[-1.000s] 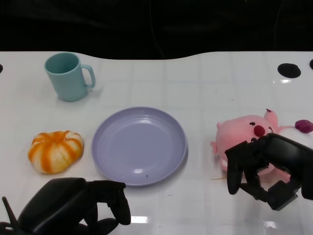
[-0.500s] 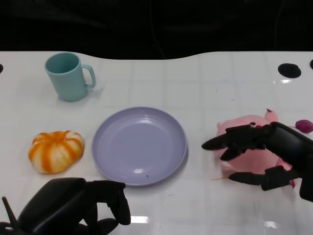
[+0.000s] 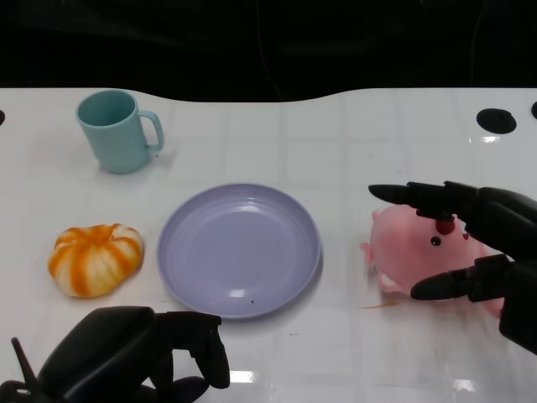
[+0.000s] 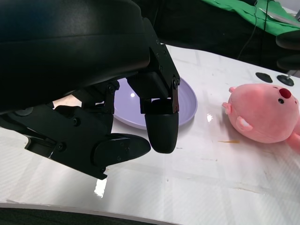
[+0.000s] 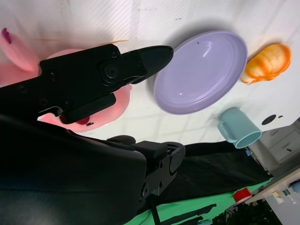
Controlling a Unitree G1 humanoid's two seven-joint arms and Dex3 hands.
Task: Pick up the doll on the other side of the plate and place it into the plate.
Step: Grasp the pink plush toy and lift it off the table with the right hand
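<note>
A pink pig doll (image 3: 413,246) lies on the white table to the right of the lavender plate (image 3: 239,248). My right hand (image 3: 470,243) hovers over the doll with fingers spread apart, one set above its head and the thumb below its belly, holding nothing. The left wrist view shows the doll (image 4: 265,118) to the right of the plate (image 4: 185,101). In the right wrist view the doll (image 5: 119,105) lies under my right hand's fingers (image 5: 93,77), with the plate (image 5: 201,70) beyond. My left hand (image 3: 126,361) hovers curled at the near table edge, holding nothing.
A teal mug (image 3: 117,130) stands at the far left. An orange and white pumpkin toy (image 3: 94,259) lies left of the plate. A dark round hole (image 3: 497,120) marks the far right of the table.
My right hand has uncurled from a closed pose into a wide spread and shifted up over the pink doll. The left hand has barely moved.
</note>
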